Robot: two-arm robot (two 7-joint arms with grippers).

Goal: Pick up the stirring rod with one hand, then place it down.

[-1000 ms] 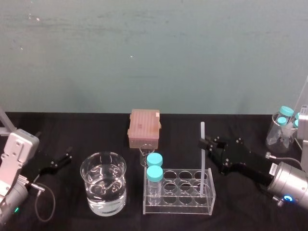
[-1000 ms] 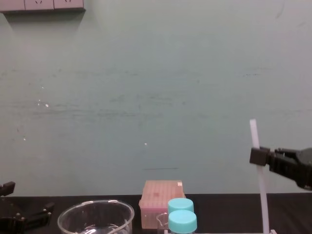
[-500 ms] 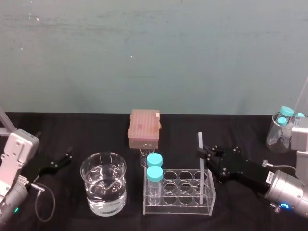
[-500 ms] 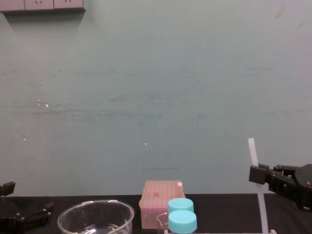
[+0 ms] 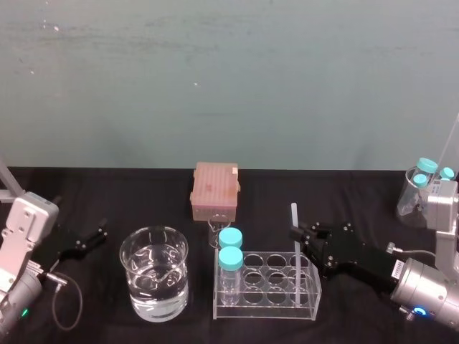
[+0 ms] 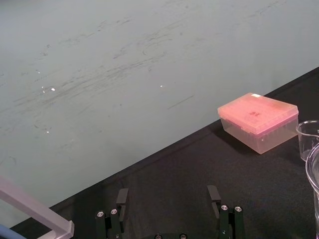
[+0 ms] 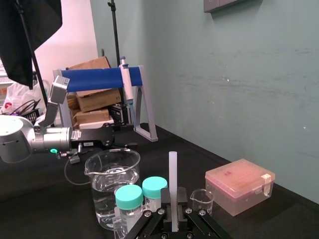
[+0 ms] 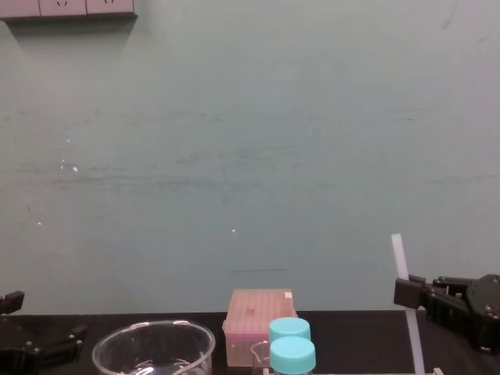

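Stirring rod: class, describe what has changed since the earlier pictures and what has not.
The right gripper, still shut on the stirring rod, has lowered it deeper into the clear rack. The left gripper stays parked open at the left; the beaker, blue-capped bottles and pink box are unmoved.

At the lower left of the head view, the left arm (image 5: pixel 21 244) has a pale grey blocky housing and a silver cylindrical wrist with a small green light. A thin grey cable (image 5: pixel 66 308) loops beneath it. The left gripper (image 5: pixel 99 235) is matte black and slim. Along the bottom of the left wrist view, its fingers (image 6: pixel 121 199) carry round silver screw heads. At the lower right, the right arm (image 5: pixel 423 290) is a silver cylinder with a blue-lit ring and a small white label. It ends in the black, blocky right gripper (image 5: pixel 297 235), which is dotted with silver screws.
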